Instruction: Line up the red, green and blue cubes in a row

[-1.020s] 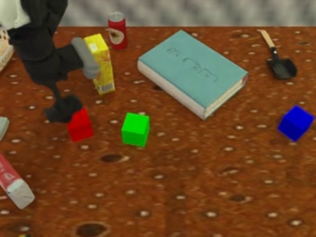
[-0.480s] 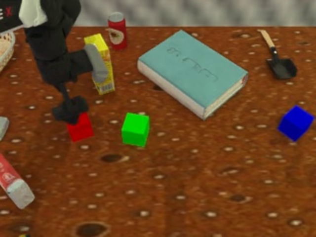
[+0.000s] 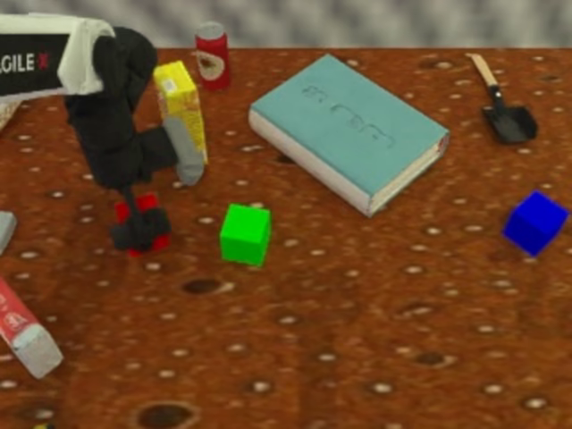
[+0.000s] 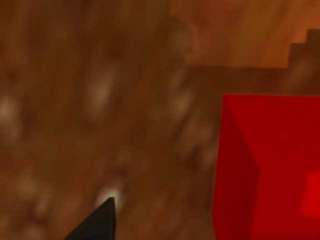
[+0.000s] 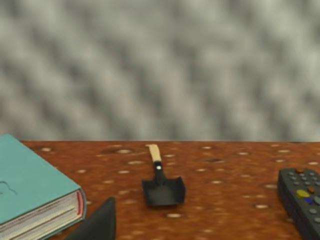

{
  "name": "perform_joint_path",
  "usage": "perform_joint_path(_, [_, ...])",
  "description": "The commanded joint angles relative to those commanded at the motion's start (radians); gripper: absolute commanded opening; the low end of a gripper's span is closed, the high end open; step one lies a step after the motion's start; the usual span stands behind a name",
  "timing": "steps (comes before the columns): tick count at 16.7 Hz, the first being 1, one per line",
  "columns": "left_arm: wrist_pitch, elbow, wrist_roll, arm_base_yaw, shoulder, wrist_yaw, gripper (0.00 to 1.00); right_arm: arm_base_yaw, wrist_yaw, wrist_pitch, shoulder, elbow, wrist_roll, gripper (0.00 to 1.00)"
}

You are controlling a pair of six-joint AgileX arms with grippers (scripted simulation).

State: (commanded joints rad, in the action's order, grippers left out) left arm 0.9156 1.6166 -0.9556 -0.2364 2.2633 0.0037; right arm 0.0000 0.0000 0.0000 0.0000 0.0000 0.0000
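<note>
Left gripper [image 3: 140, 230] is down right over the red cube [image 3: 134, 210] at the table's left side; its black fingers cover most of the cube from above. In the left wrist view only one dark fingertip [image 4: 97, 222] shows, with the red cube [image 4: 270, 167] off to the side and a gap of table between them. Whether the fingers are spread or closing on the cube can't be told here; no clear contact is visible.

Green cube [image 3: 245, 233] sits just right of the red one, apart from it. Blue cube [image 3: 534, 222] is well apart at the far right edge.

A yellow carton [image 3: 181, 109] stands just behind the left arm, a red can [image 3: 213, 54] beyond it. A teal book [image 3: 349, 130] lies mid-table toward the far side, a small black shovel [image 3: 505, 105] at the far right.

The right wrist view shows the shovel [image 5: 161, 186], the book's corner [image 5: 37, 200] and a remote [image 5: 302, 200]; the right gripper isn't seen in the top view.
</note>
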Motion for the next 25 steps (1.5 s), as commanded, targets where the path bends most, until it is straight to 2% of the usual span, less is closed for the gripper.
perform_joint_path(3, [-0.082, -0.048, -0.001, 0.000, 0.040, 0.000, 1.00, 0.000, 0.000, 0.000, 0.000, 0.000, 0.000, 1.00])
perform_joint_path(7, [-0.088, -0.052, -0.001, 0.000, 0.044, 0.000, 1.00, 0.000, 0.000, 0.000, 0.000, 0.000, 0.000, 1.00])
perform_joint_path(20, [-0.088, -0.052, -0.001, 0.000, 0.044, 0.000, 0.02, 0.000, 0.000, 0.000, 0.000, 0.000, 0.000, 1.00])
perform_joint_path(25, [-0.088, -0.052, -0.001, 0.000, 0.044, 0.000, 0.00, 0.000, 0.000, 0.000, 0.000, 0.000, 0.000, 1.00])
